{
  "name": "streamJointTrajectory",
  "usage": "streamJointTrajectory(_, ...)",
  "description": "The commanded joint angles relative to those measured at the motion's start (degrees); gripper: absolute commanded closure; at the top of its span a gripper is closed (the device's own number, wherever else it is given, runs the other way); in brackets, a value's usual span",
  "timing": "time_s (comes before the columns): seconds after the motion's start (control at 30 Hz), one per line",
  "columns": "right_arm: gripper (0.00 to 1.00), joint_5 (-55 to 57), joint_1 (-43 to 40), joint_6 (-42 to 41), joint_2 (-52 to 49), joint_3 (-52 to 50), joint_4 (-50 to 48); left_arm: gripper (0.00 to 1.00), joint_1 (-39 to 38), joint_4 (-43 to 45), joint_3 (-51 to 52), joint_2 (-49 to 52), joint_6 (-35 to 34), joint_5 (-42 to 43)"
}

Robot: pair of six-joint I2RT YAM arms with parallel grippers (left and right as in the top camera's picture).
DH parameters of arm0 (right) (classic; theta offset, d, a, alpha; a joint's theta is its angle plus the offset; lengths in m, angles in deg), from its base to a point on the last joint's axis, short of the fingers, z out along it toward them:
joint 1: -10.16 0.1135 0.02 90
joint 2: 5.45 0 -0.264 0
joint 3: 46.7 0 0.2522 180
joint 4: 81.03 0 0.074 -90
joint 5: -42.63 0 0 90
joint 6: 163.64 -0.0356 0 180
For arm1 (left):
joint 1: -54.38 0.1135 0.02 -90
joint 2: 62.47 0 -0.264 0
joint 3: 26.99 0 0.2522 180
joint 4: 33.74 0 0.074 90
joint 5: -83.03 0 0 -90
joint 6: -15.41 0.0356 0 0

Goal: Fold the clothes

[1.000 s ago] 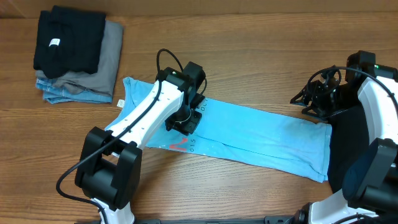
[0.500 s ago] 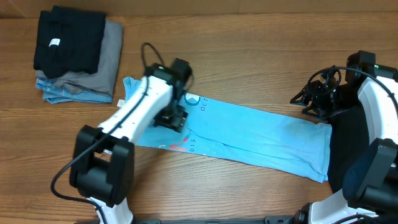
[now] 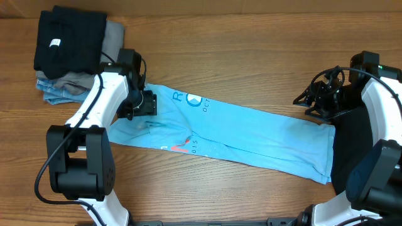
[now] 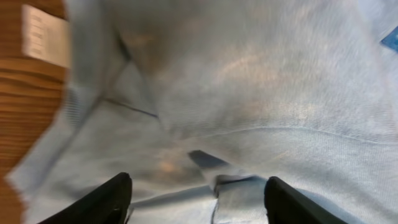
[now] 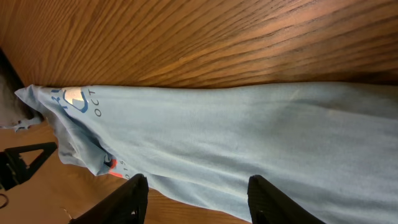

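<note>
Nearest, at the bottom of the left wrist view, the left gripper stood with its fingers spread wide over rumpled fabric, clasping nothing. The right gripper was likewise parted and empty above the other end. Between them the sky-blue T-shirt lay on the counter as a long narrow band running from left of centre to the lower right. Its sides looked already turned in, so the crosswise folds were probably what was left. Farther off, at the upper left, sat a stack of folded clothes topped by a black garment, apparently finished. The shirt's left end was hidden under the left gripper, the left wrist view was blurred, and a dark cloth at the right edge was mostly covered by the right arm.
</note>
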Motion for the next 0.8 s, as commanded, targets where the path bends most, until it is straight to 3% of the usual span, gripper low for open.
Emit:
streamJointTrajectory(0.0,0.45,-0.7,0.3,0.4,1.5,0.3,-0.3,0.34,-0.1,2.3,3.8,0.4,-1.7,3.6)
streamJointTrajectory(0.13,0.45,-0.7,0.3,0.4,1.5,0.3,-0.3,0.55,-0.1,4.6,6.4,0.4,-2.5,3.5)
streamJointTrajectory(0.33,0.44,-0.7,0.3,0.5,1.5,0.3,-0.3,0.96,0.2,4.0,6.7,0.4,-2.6,-0.6)
streamJointTrajectory(0.67,0.45,-0.7,0.3,0.4,1.5,0.3,-0.3,0.95,6.3,-0.7,1.7,0.3,-3.1,-2.6)
streamJointTrajectory(0.77,0.44,-0.7,0.3,0.4,1.5,0.3,-0.3,0.67,9.0,-4.6,-6.2,0.3,-2.1,-2.4)
